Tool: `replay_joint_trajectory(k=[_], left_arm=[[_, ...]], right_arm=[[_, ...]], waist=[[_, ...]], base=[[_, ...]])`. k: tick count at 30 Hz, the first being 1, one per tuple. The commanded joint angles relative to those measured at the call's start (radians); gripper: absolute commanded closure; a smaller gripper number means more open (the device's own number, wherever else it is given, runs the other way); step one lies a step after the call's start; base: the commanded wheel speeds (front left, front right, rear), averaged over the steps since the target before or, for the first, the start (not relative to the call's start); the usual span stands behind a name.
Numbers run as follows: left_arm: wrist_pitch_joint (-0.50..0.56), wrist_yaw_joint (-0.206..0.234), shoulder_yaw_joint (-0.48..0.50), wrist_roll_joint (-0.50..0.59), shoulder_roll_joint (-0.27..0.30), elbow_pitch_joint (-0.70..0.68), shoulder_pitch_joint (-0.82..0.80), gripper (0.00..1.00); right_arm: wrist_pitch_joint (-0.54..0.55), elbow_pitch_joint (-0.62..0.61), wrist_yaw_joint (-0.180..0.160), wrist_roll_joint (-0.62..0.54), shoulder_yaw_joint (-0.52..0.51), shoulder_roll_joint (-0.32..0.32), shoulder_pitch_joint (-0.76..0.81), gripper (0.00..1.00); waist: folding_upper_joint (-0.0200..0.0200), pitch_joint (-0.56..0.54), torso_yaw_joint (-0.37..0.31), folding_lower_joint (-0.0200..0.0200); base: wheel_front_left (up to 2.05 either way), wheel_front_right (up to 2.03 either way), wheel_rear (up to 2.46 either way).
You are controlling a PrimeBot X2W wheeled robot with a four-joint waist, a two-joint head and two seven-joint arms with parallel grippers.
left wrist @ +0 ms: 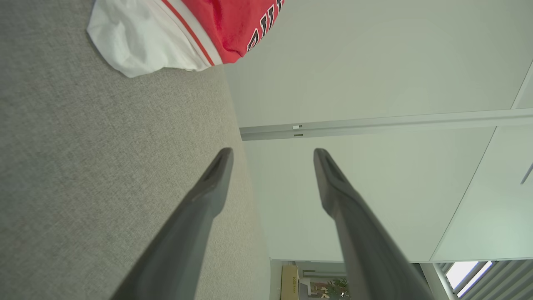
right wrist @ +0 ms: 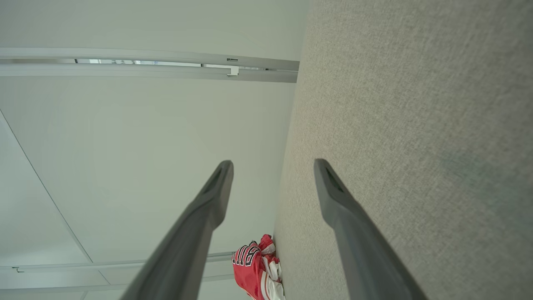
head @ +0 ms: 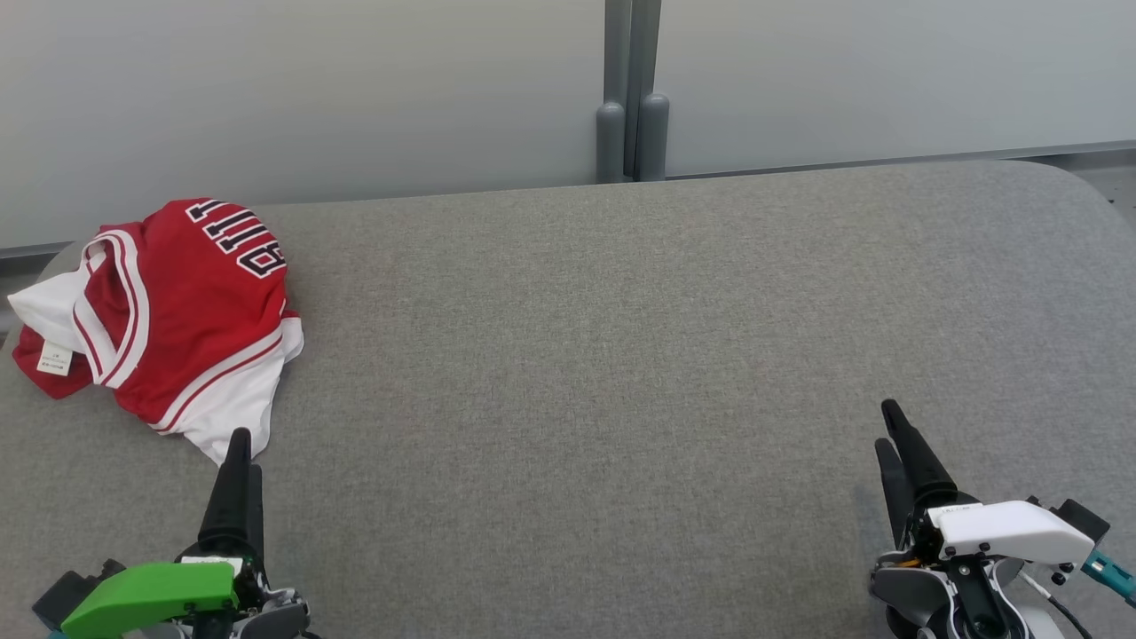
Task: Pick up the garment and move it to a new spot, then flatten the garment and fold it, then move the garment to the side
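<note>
The garment (head: 169,319) is a red and white jersey with dark lettering, lying crumpled at the far left of the grey fabric table (head: 621,355). Its white hem reaches down close to my left gripper (head: 241,453), which stands at the lower left just short of it. In the left wrist view the garment (left wrist: 183,33) lies ahead of the open, empty left gripper (left wrist: 272,156). My right gripper (head: 892,426) stands at the lower right, far from the garment. The right wrist view has the right gripper (right wrist: 272,166) open and empty, with the garment (right wrist: 254,271) small in the distance.
A pale wall with a grey post (head: 632,98) runs behind the table's far edge. The table's corners are rounded at the right (head: 1065,177). A wide stretch of grey surface lies between the two grippers.
</note>
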Motion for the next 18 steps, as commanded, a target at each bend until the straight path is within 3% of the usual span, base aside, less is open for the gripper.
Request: replay_joint_trajectory(k=[1, 18], left_arm=[[-0.012, 0.003, -0.011, 0.035, 0.006, -0.023, -0.011, 0.00], [-0.087, 0.053, -0.078, 0.379, 0.008, -0.092, -0.016, 0.00]], right_arm=[[-0.011, -0.021, 0.002, -0.029, 0.004, -0.005, -0.013, 0.00], [-0.074, -0.114, 0.002, -0.389, 0.015, -0.006, -0.001, 0.00]], waist=[[0.0014, 0.000, 0.000, 0.0000], [0.0028, 0.003, 0.000, 0.0000]], base=[[0.00, 0.00, 0.00], [0.00, 0.00, 0.00]])
